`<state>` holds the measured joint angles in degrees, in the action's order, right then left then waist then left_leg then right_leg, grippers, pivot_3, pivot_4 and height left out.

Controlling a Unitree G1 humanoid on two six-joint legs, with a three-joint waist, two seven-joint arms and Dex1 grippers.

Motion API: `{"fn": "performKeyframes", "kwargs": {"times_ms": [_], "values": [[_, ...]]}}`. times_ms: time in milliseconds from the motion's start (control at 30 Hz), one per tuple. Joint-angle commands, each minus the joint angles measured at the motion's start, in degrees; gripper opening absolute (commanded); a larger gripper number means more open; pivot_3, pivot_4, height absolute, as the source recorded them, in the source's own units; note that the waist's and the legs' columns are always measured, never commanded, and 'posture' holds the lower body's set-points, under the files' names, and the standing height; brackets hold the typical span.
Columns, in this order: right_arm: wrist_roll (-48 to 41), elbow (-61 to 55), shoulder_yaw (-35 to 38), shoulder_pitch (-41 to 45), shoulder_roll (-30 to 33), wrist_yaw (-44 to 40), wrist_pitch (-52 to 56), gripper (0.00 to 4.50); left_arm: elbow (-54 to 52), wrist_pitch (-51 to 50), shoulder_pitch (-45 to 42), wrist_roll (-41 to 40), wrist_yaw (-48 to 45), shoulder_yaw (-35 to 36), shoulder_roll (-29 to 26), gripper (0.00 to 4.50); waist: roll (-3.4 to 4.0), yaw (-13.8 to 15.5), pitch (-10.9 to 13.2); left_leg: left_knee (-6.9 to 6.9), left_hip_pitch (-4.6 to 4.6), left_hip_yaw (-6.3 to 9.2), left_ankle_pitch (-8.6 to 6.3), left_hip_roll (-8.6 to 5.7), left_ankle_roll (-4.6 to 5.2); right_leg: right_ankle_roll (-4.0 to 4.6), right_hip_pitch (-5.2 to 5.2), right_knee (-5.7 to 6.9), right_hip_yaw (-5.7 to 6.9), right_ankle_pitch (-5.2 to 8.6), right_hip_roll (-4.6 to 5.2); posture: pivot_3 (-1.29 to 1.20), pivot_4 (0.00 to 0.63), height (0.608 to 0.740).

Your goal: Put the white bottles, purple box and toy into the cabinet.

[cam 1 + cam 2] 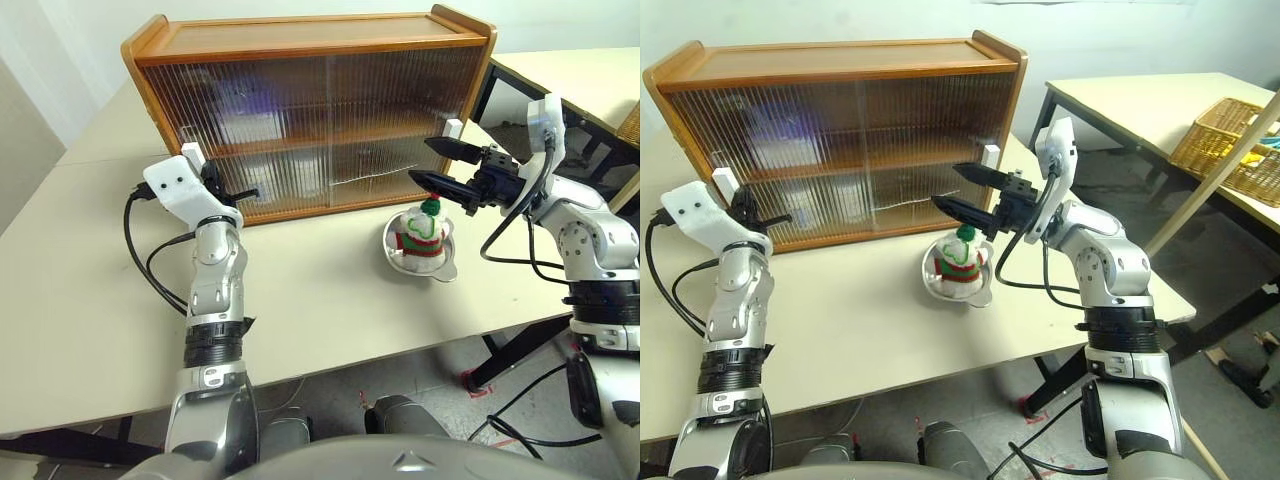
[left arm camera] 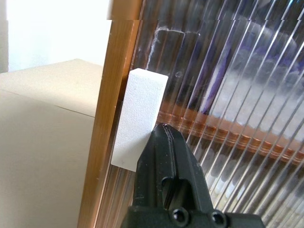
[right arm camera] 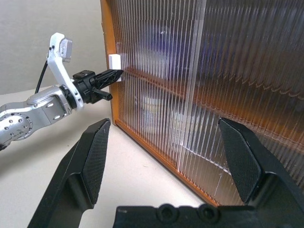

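The cabinet (image 1: 300,40) stands at the back of the table with both ribbed doors slid shut. My left gripper (image 1: 250,192) is shut and empty, its tip close against the white handle (image 2: 142,109) at the cabinet's left end. The toy (image 1: 420,228) sits in a round steel bowl (image 1: 447,268) in front of the cabinet's right end. Just above the toy, my right gripper (image 1: 420,160) hangs open and empty, pointing left along the doors. The purple box (image 3: 164,35) is a purple blur behind the left door, on the upper shelf. A pale shape (image 3: 151,102) with blue print shows on the lower shelf; the white bottles cannot be made out clearly.
A second white handle (image 1: 452,128) sits at the cabinet's right end. To the right stands another table (image 1: 1120,100) with a wicker basket (image 1: 1230,150), and a wooden pole (image 1: 1210,170) leans across that gap. Bare tabletop (image 1: 330,290) lies between my arms.
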<state>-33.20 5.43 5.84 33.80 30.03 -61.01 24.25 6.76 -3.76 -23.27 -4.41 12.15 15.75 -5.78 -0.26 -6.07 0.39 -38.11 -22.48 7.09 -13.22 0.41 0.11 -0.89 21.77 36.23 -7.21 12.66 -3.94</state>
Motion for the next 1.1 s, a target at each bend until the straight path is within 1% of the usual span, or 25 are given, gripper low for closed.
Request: {"fn": "performKeyframes", "kwargs": {"times_ms": [33, 167, 267, 300, 333, 400, 433, 467, 533, 600, 633, 733, 800, 867, 1000, 1100], "values": [[0.6, 0.6, -0.6, 0.8, -0.1, -0.5, -0.6, 4.50, 0.7, 0.6, 0.3, -0.1, 1.3, 1.4, -0.4, 0.03, 0.00, 0.0, 0.0, 0.02, 0.03, 0.00, -0.01, 0.00, -0.01, 0.01, -0.01, 0.00, 0.00, 0.00, 0.00, -0.13, 0.000, 0.740], [0.7, 1.0, -0.6, 1.0, -0.1, -0.6, -0.8, 4.50, 1.1, 0.8, 0.1, -0.4, 0.8, 1.2, -0.5, 0.03, 0.00, 0.0, 0.0, 0.10, 0.13, -0.01, -0.01, 0.00, -0.01, 0.03, -0.02, 0.00, 0.00, 0.00, -0.02, -0.13, 0.000, 0.740], [0.7, 1.0, -0.5, 1.1, -0.1, -0.5, -0.9, 4.50, 0.0, 0.9, -0.2, -7.8, -10.2, -1.5, 0.8, 0.03, 0.00, 0.2, 0.0, 0.13, 0.16, 0.00, -0.01, 0.00, -0.01, 0.05, -0.04, 0.02, 0.00, 0.00, -0.02, -0.13, 0.000, 0.740], [0.7, 1.1, -0.5, 1.0, 0.0, -0.5, -0.9, 4.50, -0.3, 0.7, -0.2, -8.1, -11.9, -2.6, 0.7, 0.20, 0.00, 0.5, 0.0, 0.13, 0.17, 0.01, -0.01, 0.00, -0.02, 0.06, -0.06, 0.02, 0.00, 0.00, -0.02, -0.14, 0.000, 0.740], [0.7, 1.0, -0.4, 0.8, 0.0, -0.5, -1.0, 4.50, -1.1, 0.1, -0.1, -9.8, -17.0, -5.1, 0.7, 0.40, 0.00, 0.7, 0.0, 0.12, 0.18, 0.01, -0.02, 0.00, -0.04, 0.06, -0.08, 0.02, 0.00, 0.00, -0.01, -0.14, 0.000, 0.740], [0.8, 1.0, -0.4, 0.6, 0.1, -0.4, -1.0, 4.50, -1.9, -0.7, 0.0, -11.9, -23.5, -8.0, 0.6, 0.95, 0.00, 1.4, 0.0, 0.09, 0.17, 0.01, -0.09, 0.00, -0.18, 0.07, -0.11, 0.02, -0.02, 0.00, 0.00, -0.14, 0.000, 0.740], [0.8, 1.0, -0.3, 0.4, 0.1, -0.3, -1.1, 4.50, -2.4, -0.5, 0.0, -12.3, -26.1, -9.2, 0.1, 1.31, 0.00, 1.6, 0.0, 0.07, 0.17, 0.02, -0.13, 0.00, -0.25, 0.09, -0.12, 0.02, -0.03, 0.01, 0.03, -0.14, 0.000, 0.740], [0.9, 1.0, -0.2, 0.3, 0.1, -0.2, -1.1, 4.50, -2.6, -0.3, -0.1, -12.2, -27.3, -9.8, -0.4, 1.61, 0.00, 1.7, 0.0, 0.05, 0.16, 0.03, -0.16, 0.00, -0.31, 0.12, -0.13, 0.01, -0.04, 0.03, 0.05, -0.14, 0.000, 0.740], [1.0, 1.2, 0.2, -0.1, 0.2, 0.3, -1.3, 4.50, -4.5, -2.1, 0.1, -16.7, -35.5, -11.6, -1.8, 2.34, 0.00, 1.7, 0.0, 0.04, 0.15, 0.04, -0.24, 0.02, -0.45, 0.15, -0.10, 0.01, -0.09, 0.05, 0.08, -0.14, 0.000, 0.740], [1.1, 1.5, 1.1, -1.3, 0.8, 0.8, -1.7, 4.50, -5.4, -2.9, 0.4, -19.2, -42.7, -11.5, -6.1, 3.07, 0.00, 1.6, 0.0, 0.05, 0.15, 0.05, -0.32, 0.07, -0.57, 0.19, -0.07, 0.01, -0.05, 0.10, 0.07, -0.14, 0.000, 0.740], [1.0, 1.5, 1.4, -1.8, 1.1, 0.9, -1.7, 4.50, -5.4, -2.9, 0.5, -19.6, -45.0, -11.3, -8.0, 3.39, 0.00, 1.5, 0.0, 0.07, 0.16, 0.05, -0.35, 0.11, -0.61, 0.23, -0.04, 0.01, -0.03, 0.12, 0.05, -0.14, 0.000, 0.740], [1.1, 2.0, 2.0, -2.7, 1.4, 1.6, -2.5, 4.50, -5.4, -6.8, 0.9, -24.7, -51.4, -9.6, -12.6, 4.49, 0.04, 1.4, 0.0, 0.13, 0.17, 0.07, -0.41, 0.29, -0.69, 0.32, 0.03, 0.03, 0.01, 0.17, -0.08, -0.14, 0.000, 0.740], [1.8, 3.5, 2.9, -3.0, 1.7, 2.6, -4.0, 4.11, -5.4, -9.6, 1.3, -28.3, -56.5, -7.8, -16.6, 4.50, 0.05, 1.4, 0.0, 0.22, 0.15, 0.11, -0.40, 0.32, -0.68, 0.36, 0.10, 0.05, 0.03, 0.20, -0.10, -0.14, 0.000, 0.740], [2.3, 4.9, 3.6, -3.0, 1.9, 3.2, -5.3, 3.56, -5.1, -11.0, 1.7, -30.1, -59.8, -6.5, -19.6, 4.50, 0.06, 1.4, 0.0, 0.25, 0.13, 0.22, -0.40, 0.39, -0.67, 0.39, 0.15, 0.05, -0.05, 0.20, -0.09, -0.14, 0.000, 0.740], [4.8, 9.9, 4.5, -1.7, 2.0, 5.0, -10.2, 1.92, -4.4, -13.2, 3.1, -32.0, -63.9, -3.8, -24.7, 4.50, 0.06, 1.4, 0.0, 0.25, 0.09, 0.47, -0.41, 0.79, -0.67, 0.49, 0.23, 0.04, -0.25, 0.18, -0.04, -0.13, 0.000, 0.740], [6.5, 13.9, 4.7, -0.2, 1.7, 6.2, -13.2, 0.85, -4.6, -14.8, 4.4, -33.6, -66.6, -2.5, -26.8, 4.50, 0.13, 1.4, -0.1, 0.30, 0.05, 0.53, -0.42, 1.07, -0.68, 0.66, 0.34, 0.04, -0.25, 0.11, 0.00, -0.13, 0.000, 0.740]]}}
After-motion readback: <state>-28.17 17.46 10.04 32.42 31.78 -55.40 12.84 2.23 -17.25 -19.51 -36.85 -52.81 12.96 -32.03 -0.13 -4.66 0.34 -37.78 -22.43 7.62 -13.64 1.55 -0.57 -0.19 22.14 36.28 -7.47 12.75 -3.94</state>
